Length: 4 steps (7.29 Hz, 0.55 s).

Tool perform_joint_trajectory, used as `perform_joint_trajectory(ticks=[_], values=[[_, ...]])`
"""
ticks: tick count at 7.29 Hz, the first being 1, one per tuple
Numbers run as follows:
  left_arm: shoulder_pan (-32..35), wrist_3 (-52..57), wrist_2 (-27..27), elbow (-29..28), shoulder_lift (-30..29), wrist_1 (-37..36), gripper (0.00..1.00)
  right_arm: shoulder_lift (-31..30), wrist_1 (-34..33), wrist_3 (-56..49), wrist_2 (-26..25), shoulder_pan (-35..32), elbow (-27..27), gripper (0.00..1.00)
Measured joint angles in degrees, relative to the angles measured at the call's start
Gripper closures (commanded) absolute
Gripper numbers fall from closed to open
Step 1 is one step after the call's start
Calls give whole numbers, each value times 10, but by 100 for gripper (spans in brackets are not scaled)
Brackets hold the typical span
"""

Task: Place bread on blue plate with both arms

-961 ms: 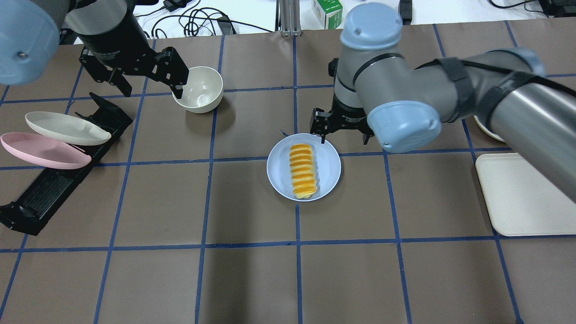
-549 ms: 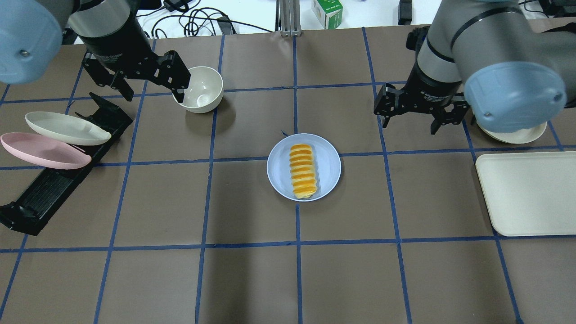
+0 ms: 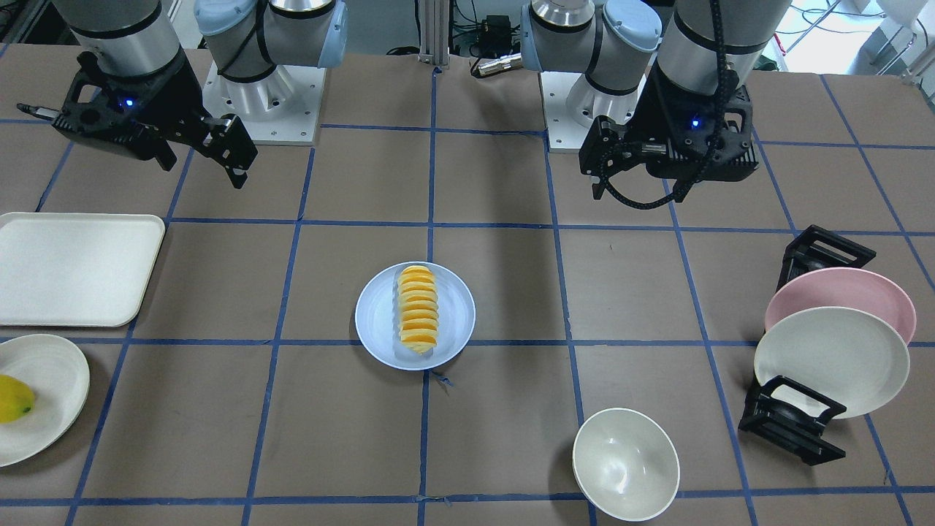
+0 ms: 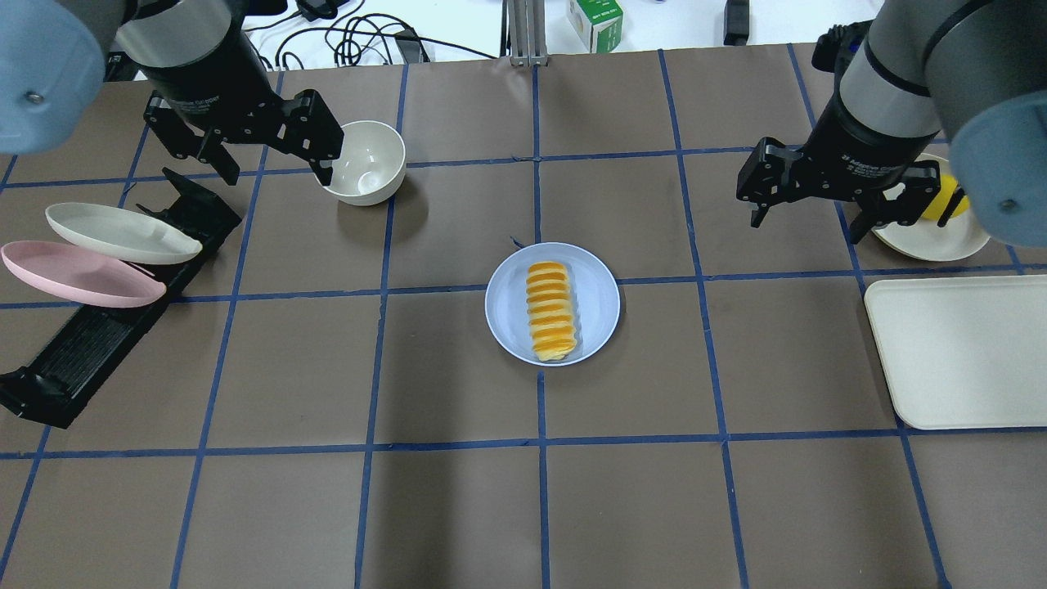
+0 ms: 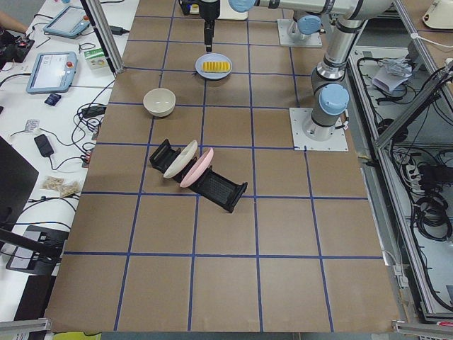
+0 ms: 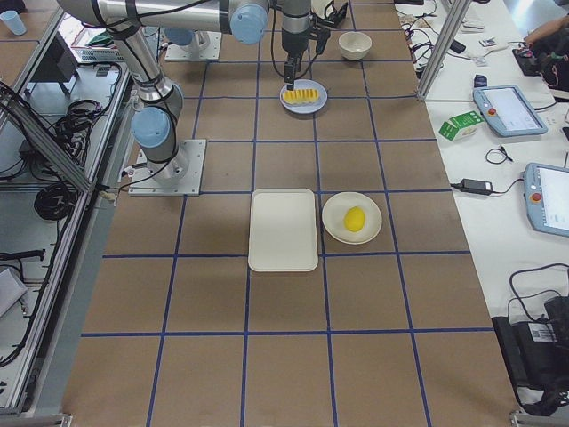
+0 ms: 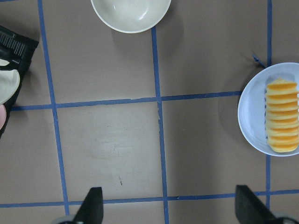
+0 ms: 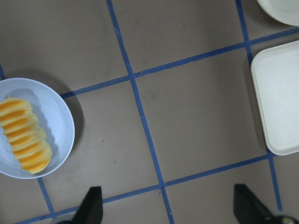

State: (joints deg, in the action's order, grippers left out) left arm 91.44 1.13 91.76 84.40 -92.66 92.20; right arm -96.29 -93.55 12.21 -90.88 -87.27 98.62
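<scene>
The bread point(image 4: 550, 311), a ribbed yellow-orange loaf, lies lengthwise on the blue plate point(image 4: 599, 304) at the table's middle. Both also show in the front view, bread point(image 3: 418, 310) on plate point(image 3: 376, 321). My left gripper point(image 4: 278, 176) is open and empty, hovering at the far left short of a white bowl, well away from the plate. My right gripper point(image 4: 807, 229) is open and empty, hovering at the far right, well clear of the plate. The left wrist view shows the bread point(image 7: 281, 115) at its right edge. The right wrist view shows the bread point(image 8: 23, 133) at its left edge.
A white bowl point(image 4: 368, 164) stands ahead of the left gripper. A black dish rack point(image 4: 98, 327) at the left holds a cream plate point(image 4: 123, 233) and a pink plate point(image 4: 78, 274). At the right are a cream tray point(image 4: 957, 352) and a cream plate point(image 4: 932, 233) with a yellow fruit point(image 4: 949, 196).
My right arm has swung from the blue plate's far edge out to the right, toward the cream plate. The left gripper has barely moved. The bread stays on the plate.
</scene>
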Motion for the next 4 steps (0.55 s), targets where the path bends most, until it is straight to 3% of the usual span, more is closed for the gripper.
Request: perform_joint_trajectory(ticks=[4], values=[[0, -2, 0, -2, -1, 0, 0, -14, 4, -31, 40, -7, 6, 0]])
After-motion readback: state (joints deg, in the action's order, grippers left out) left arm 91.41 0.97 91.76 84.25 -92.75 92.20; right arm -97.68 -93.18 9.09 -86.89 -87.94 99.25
